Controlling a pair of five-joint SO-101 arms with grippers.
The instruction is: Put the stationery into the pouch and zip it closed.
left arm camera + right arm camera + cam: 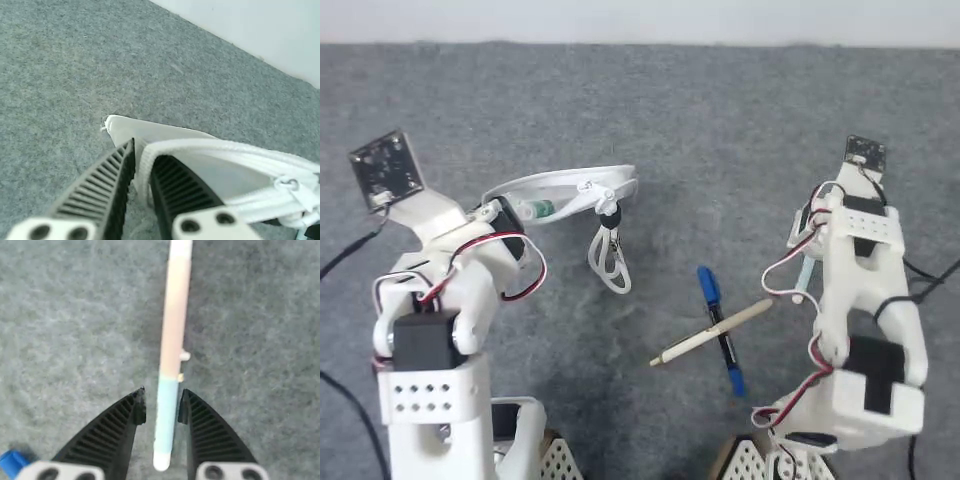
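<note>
Right wrist view: the pastel pen (pixel 172 340) lies between the right gripper (pixel 162 391)'s narrowly parted fingers, long axis running straight out from them, not clearly clamped. It's well apart from the pouch (pixel 570 184), whose rim the left gripper (pixel 143 150) pinches tight. The blue pen (pixel 710 287) and beige pen (pixel 685 347) lie crossed, nearer the pouch.

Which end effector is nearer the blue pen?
Right. The right end effector straddles a pastel pen lying just beside the blue pen. The left end effector is clamped on the pouch rim, farther off.
</note>
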